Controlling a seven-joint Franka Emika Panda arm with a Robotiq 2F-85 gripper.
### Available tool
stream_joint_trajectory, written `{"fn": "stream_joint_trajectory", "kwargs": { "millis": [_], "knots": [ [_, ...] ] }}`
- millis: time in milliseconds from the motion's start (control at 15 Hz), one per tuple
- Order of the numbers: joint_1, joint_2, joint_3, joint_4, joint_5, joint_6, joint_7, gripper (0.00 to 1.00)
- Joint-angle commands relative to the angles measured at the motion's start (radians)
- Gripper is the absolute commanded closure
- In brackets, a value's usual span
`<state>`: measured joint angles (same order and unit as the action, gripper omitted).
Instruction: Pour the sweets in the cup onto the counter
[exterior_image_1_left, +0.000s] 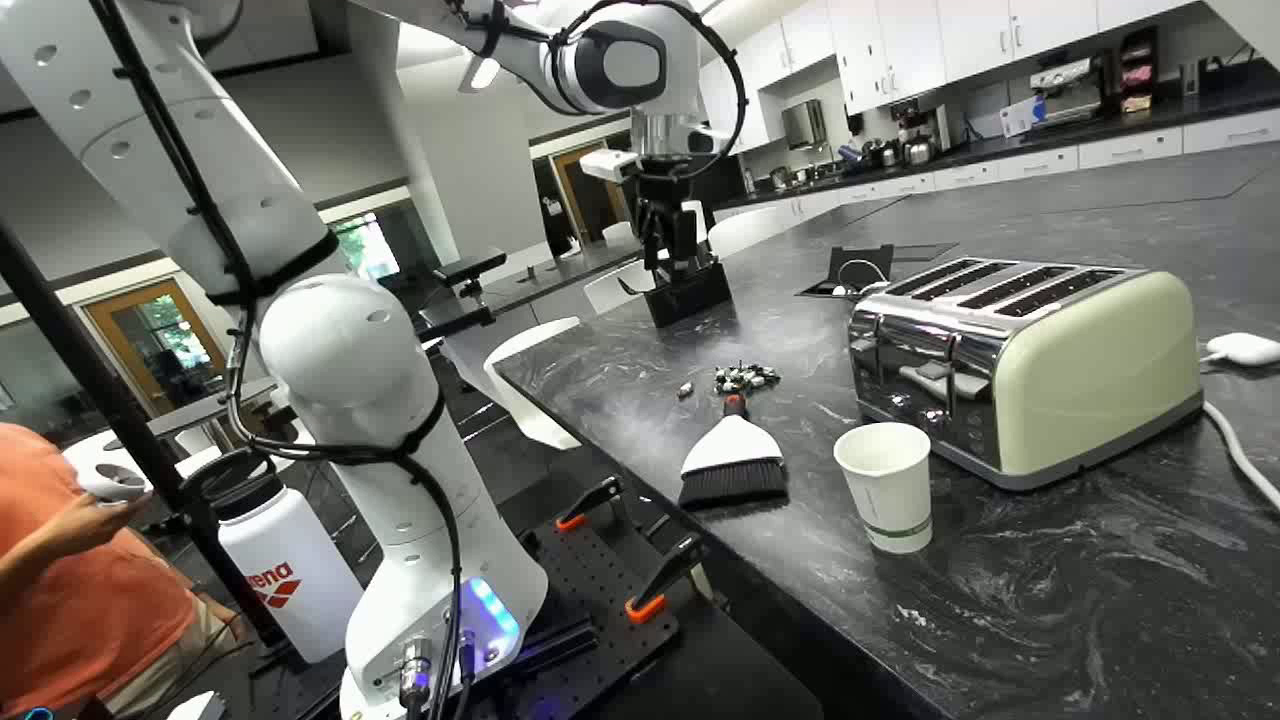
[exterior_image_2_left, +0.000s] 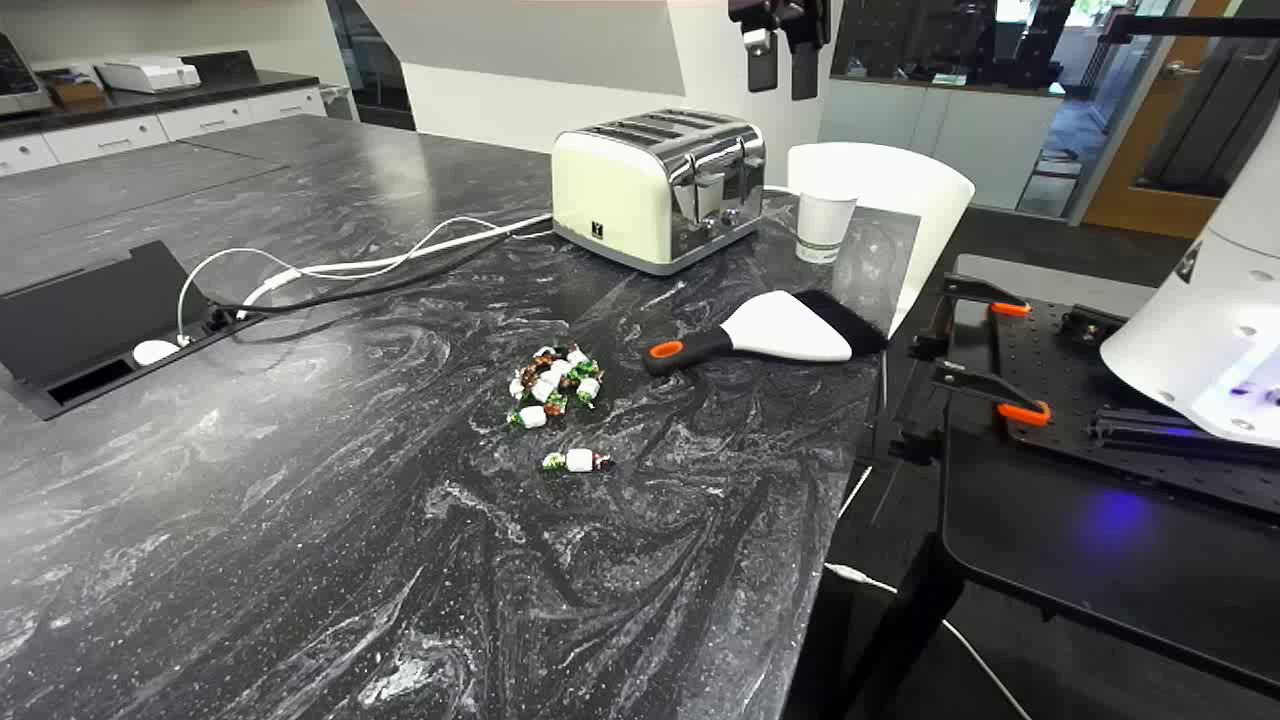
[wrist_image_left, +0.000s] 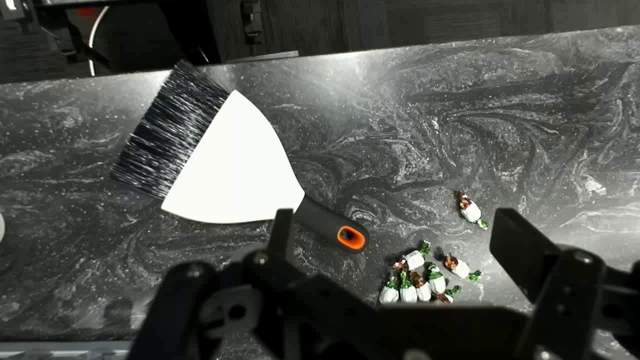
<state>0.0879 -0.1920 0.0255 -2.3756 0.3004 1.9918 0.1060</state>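
claw (wrist_image_left: 393, 225), sweets (exterior_image_2_left: 547, 386) outside upright cup (exterior_image_1_left: 888, 492)

1. The worktop (exterior_image_2_left: 330, 560) is dark grey and glossy, swirled with paler marbling
2. The sweets (exterior_image_2_left: 548, 385), wrapped in white with green and brown twisted ends, lie in a loose pile, one off by itself
3. A brush (wrist_image_left: 235, 170) lies flat near the pile, its dark handle (wrist_image_left: 325, 220) toward the sweets, its black bristles (wrist_image_left: 172, 132) at the worktop's edge
4. A pale cream-green toaster (exterior_image_1_left: 1100, 370) with shiny metal front stands apart from the brush
5. The cup (exterior_image_1_left: 885, 490), white with a green band near its base, stands upright just beside the toaster
6. White cables (exterior_image_2_left: 515, 227) run from beside the toaster to an open black hatch (exterior_image_2_left: 95, 300) in the worktop
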Motion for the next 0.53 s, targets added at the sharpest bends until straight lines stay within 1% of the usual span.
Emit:
{"fn": "stream_joint_trajectory", "kwargs": {
  "millis": [0,333,467],
  "knots": [
    [-0.011,0.000,0.010,0.001,0.002,-0.002,-0.002,0.00],
    [-0.011,0.000,0.010,0.001,0.002,-0.002,-0.002,0.00],
    [-0.037,-0.009,-0.002,-0.018,-0.016,0.103,0.026,0.00]
  ]
}}
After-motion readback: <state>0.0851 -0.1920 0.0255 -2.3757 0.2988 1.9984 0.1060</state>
